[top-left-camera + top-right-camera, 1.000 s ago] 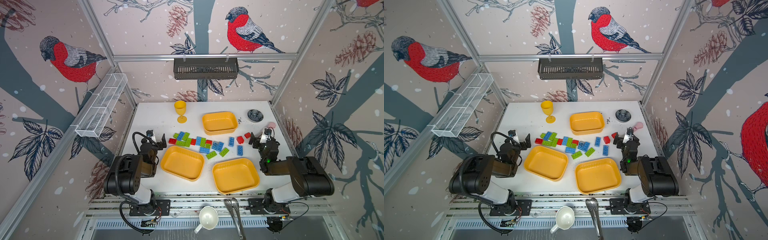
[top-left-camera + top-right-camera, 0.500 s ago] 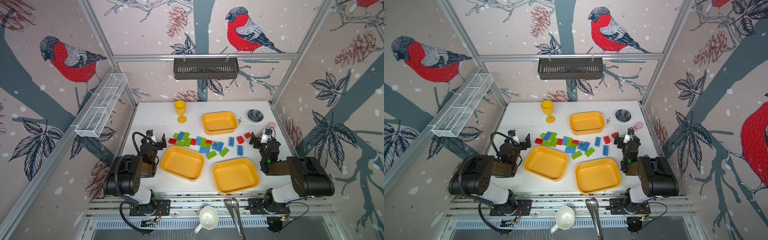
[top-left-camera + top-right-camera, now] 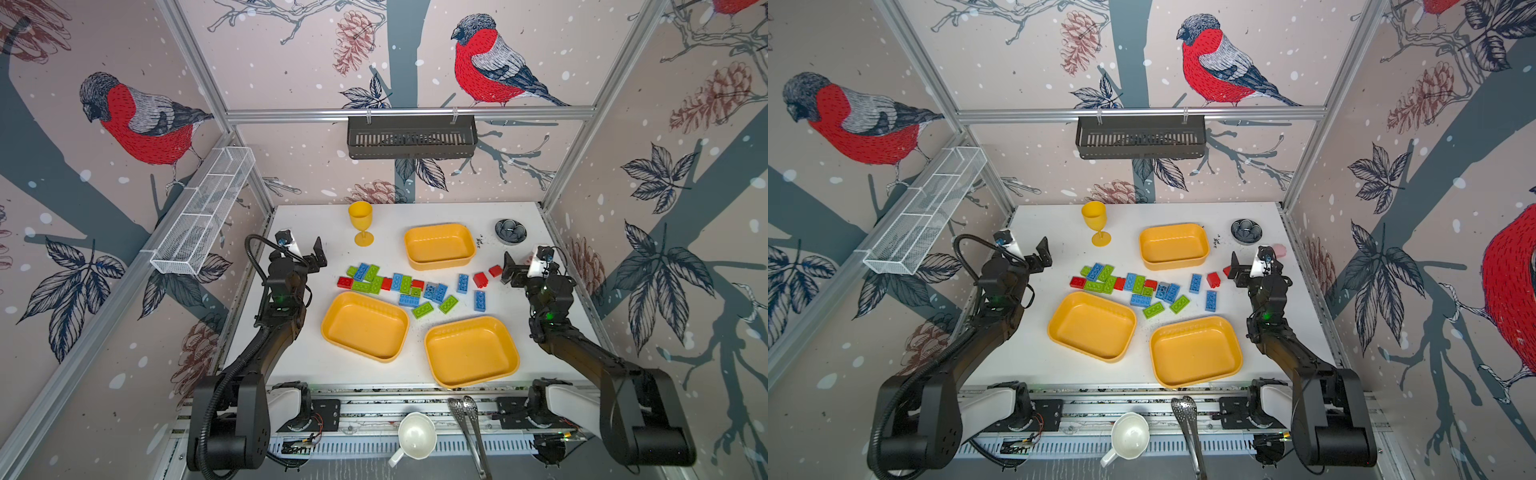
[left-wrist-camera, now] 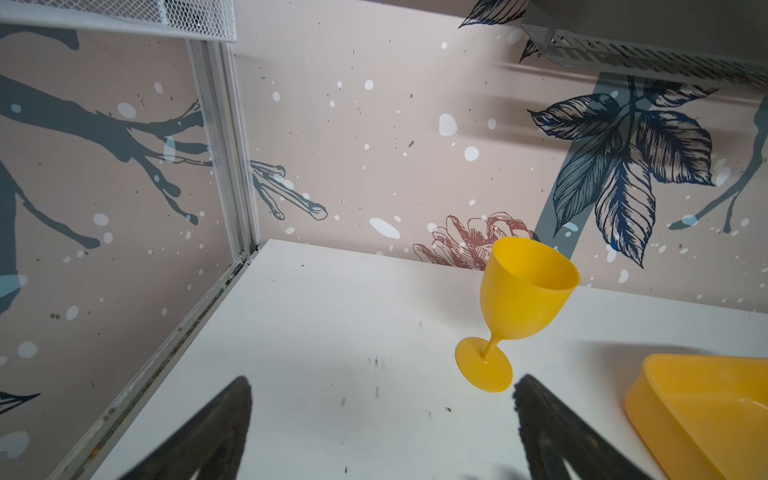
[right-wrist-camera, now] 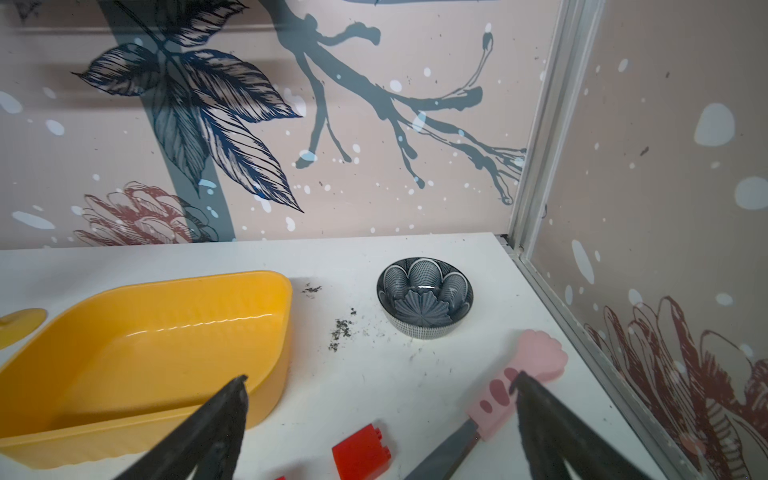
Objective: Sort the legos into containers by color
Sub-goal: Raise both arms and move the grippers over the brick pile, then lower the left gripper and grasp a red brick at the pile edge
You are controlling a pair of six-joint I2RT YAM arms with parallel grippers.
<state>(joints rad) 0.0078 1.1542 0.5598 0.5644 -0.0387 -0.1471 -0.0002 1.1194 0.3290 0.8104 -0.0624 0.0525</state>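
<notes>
Nothing on the tabletop is seen to have moved since the earlier frames; both arms have been raised. The left tool (image 4: 382,384) is spread wide with nothing gripped, hovered over bare tabletop (image 4: 332,332) by the left edge, near the left end of the brick row. The right tool (image 5: 380,378) is likewise spread and empty, by the right edge. 1 red brick (image 5: 361,451) is seen low between its fingers, ungripped. 1 pink paw-shaped utensil (image 5: 536,365) is overlapped by one finger; contact cannot be told.

Between the tools, the legos (image 3: 409,286) are laid loose on the tabletop in a ragged row, all outside the trays. Counted in both top views: about 5 red, about 8 green, about 7 blue. Several are touching, so the count is rough. 2 red ones are set apart nearest the right tool.

3 yellow-orange trays are counted, each bare inside. The far tray (image 3: 439,245) is behind the row; the near-left tray (image 3: 365,326) and near-right tray (image 3: 471,351) are in front of it.

Further out, 1 yellow goblet (image 3: 360,222) is stood upright at the back and 1 dark patterned dish (image 3: 510,230) at back right. 1 white cup (image 3: 415,436) and 1 pair of metal tongs (image 3: 467,424) are off the front edge. On the walls, 1 black basket (image 3: 411,135) and 1 white mesh basket (image 3: 203,216) are hung.
</notes>
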